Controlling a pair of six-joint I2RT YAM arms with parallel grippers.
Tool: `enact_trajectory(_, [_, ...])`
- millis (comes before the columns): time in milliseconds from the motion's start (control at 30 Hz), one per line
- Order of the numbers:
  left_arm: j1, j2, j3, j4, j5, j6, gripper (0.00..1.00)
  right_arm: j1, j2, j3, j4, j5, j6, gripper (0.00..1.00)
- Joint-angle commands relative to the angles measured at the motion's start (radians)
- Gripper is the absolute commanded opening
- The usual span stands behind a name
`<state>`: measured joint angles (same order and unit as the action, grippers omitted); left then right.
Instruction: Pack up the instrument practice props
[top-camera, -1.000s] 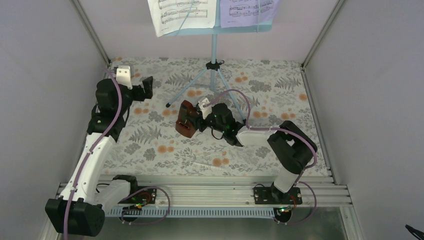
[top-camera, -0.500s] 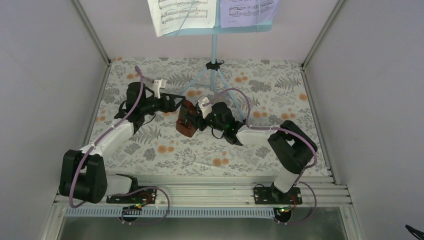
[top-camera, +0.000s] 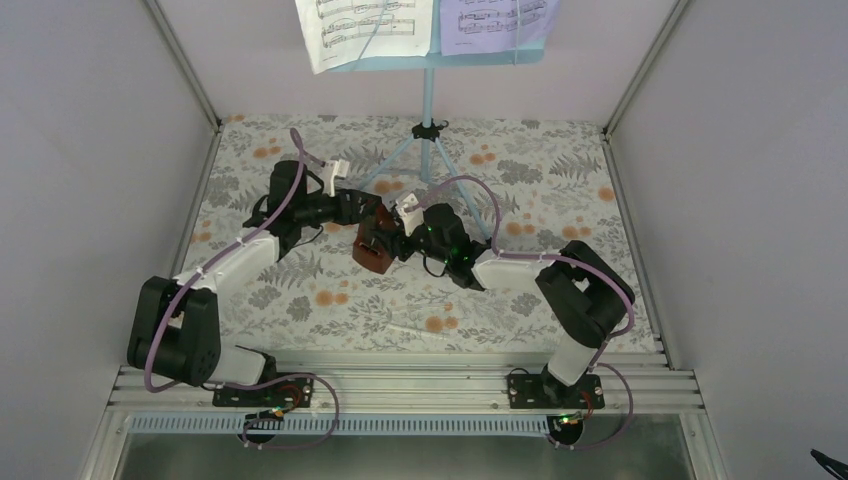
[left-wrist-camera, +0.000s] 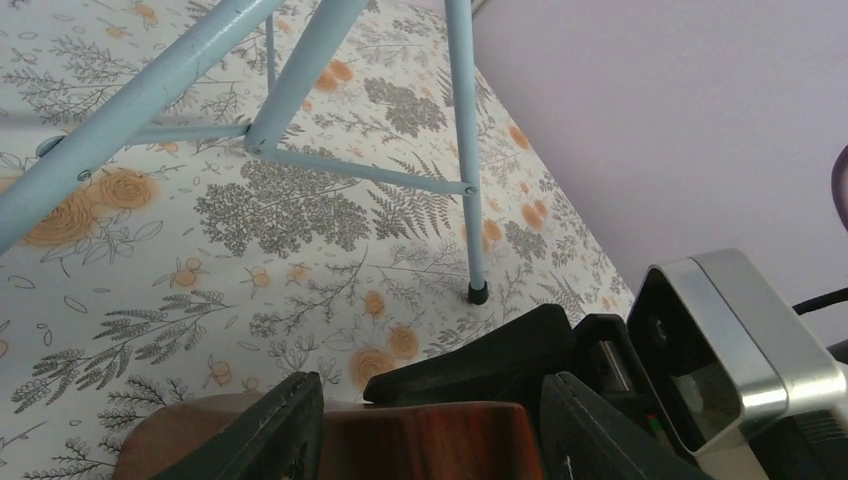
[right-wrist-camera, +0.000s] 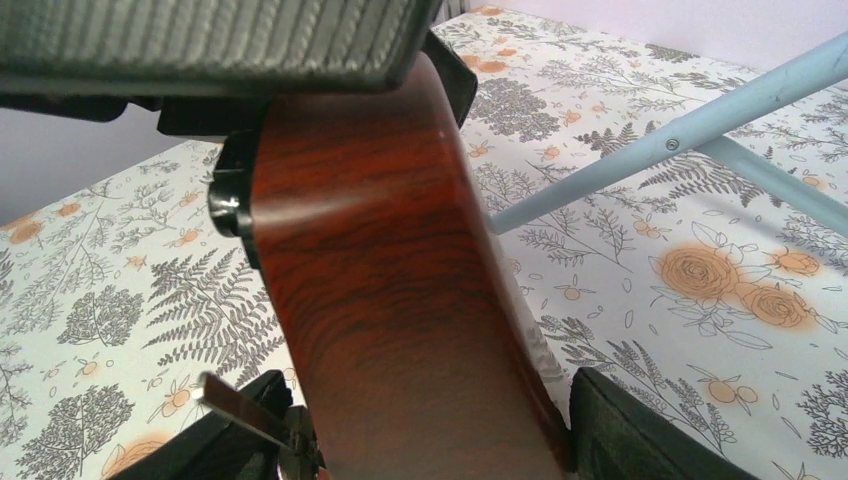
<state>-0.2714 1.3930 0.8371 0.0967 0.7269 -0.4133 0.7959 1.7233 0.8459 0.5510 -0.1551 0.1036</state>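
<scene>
The metronome (top-camera: 374, 240) was on or just above the floral cloth (top-camera: 560, 200), on the near side of the music stand (top-camera: 428, 95) and close by its spread legs. The right gripper (top-camera: 392, 234) had it clamped: in the right wrist view a finger (right-wrist-camera: 640, 440) showed at each flank of the reddish wood, pressed against it. The metronome seemed tilted rather than upright on its base, probably so that its narrow end was offered to the other arm. The left gripper (top-camera: 362, 208) reached in from the stand's left side with its jaws astride that end, a finger (left-wrist-camera: 270, 435) on either side of the wood in the left wrist view; whether they gripped it or merely bracketed it could not be told. With both grippers meeting on one small prop, this looked like a handover or a two-handed steadying. The white page (top-camera: 365, 30) and lavender page (top-camera: 497, 22) rested on the stand's desk, not yet packed, and the stand likely could not fold until they came off
</scene>
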Motion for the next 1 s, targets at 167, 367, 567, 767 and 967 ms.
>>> enact_trajectory(167, [-0.009,0.018,0.029,-0.037,-0.041,0.04,0.49,-0.012,0.036,0.05,-0.02,0.046,-0.022,0.65])
enact_trajectory(367, [-0.013,0.019,0.03,-0.056,-0.06,0.055,0.44,-0.016,0.048,0.07,-0.026,0.035,-0.016,0.64])
enact_trajectory(567, [-0.018,0.017,0.029,-0.066,-0.069,0.063,0.39,-0.026,0.06,0.084,-0.042,0.032,0.003,0.62])
enact_trajectory(767, [-0.023,0.018,0.026,-0.069,-0.069,0.067,0.37,-0.033,0.076,0.108,-0.073,0.037,0.014,0.62])
enact_trajectory(967, [-0.03,0.02,0.02,-0.07,-0.072,0.064,0.36,-0.038,0.091,0.127,-0.095,0.044,0.015,0.63])
